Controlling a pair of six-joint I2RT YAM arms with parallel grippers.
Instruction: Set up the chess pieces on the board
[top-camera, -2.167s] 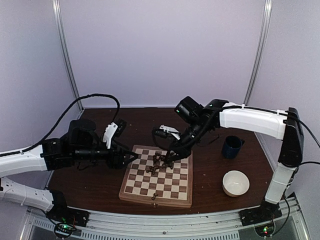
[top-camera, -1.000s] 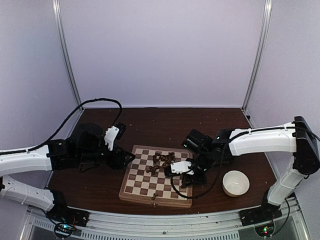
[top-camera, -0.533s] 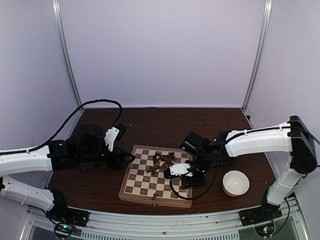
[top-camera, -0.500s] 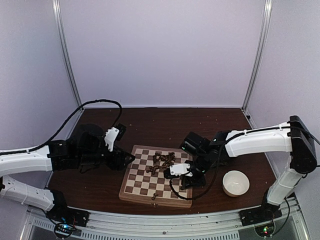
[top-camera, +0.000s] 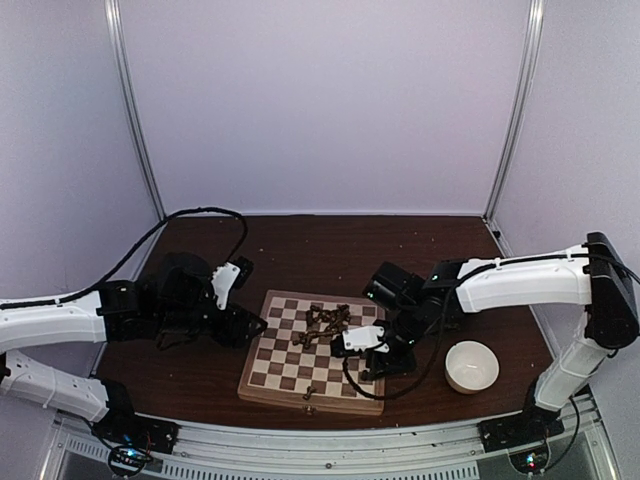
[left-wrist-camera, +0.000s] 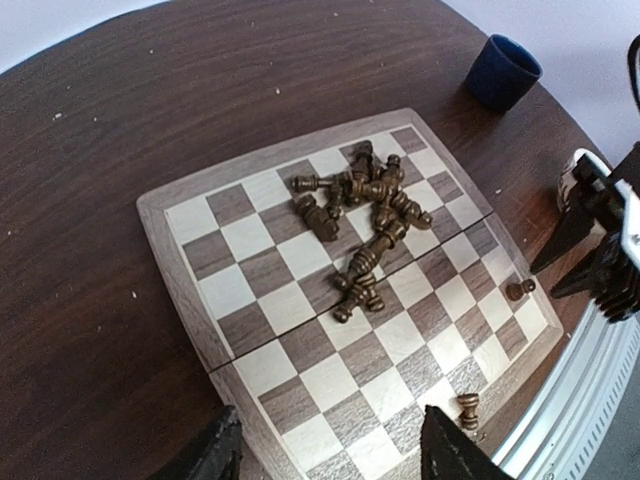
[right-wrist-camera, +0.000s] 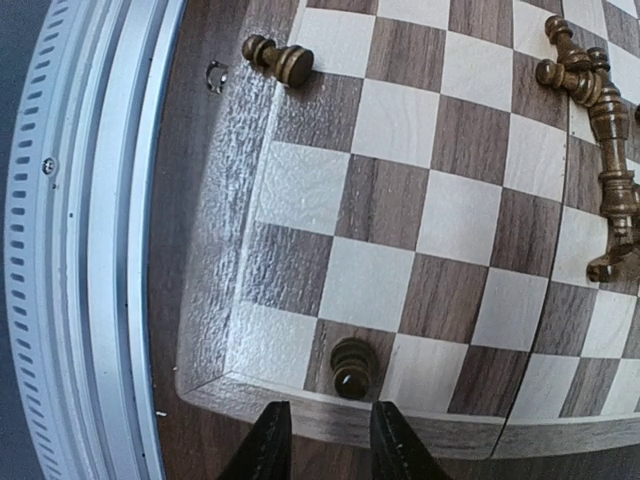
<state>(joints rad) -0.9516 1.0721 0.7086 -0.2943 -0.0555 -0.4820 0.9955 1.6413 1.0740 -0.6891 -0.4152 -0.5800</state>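
Chess pieces (left-wrist-camera: 365, 215) lie heaped on the far half of the board (right-wrist-camera: 215, 280), away from the bench (top-camera: 300, 240) front edge. Left end effector (left-wrist-camera: 335, 440): wide, empty. Right end effector (right-wrist-camera: 328, 420): narrowly parted, empty, just short of one upright piece (right-wrist-camera: 352, 368).

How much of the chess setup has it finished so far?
Barely begun. One pawn stands on an edge square of the board; another piece lies at its border. Nothing is in hand: both arms' jaws are open and empty. The remaining pieces lie heaped mid-board, all awaiting placement.

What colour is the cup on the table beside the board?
The cup is dark blue. It shows best in the left wrist view.
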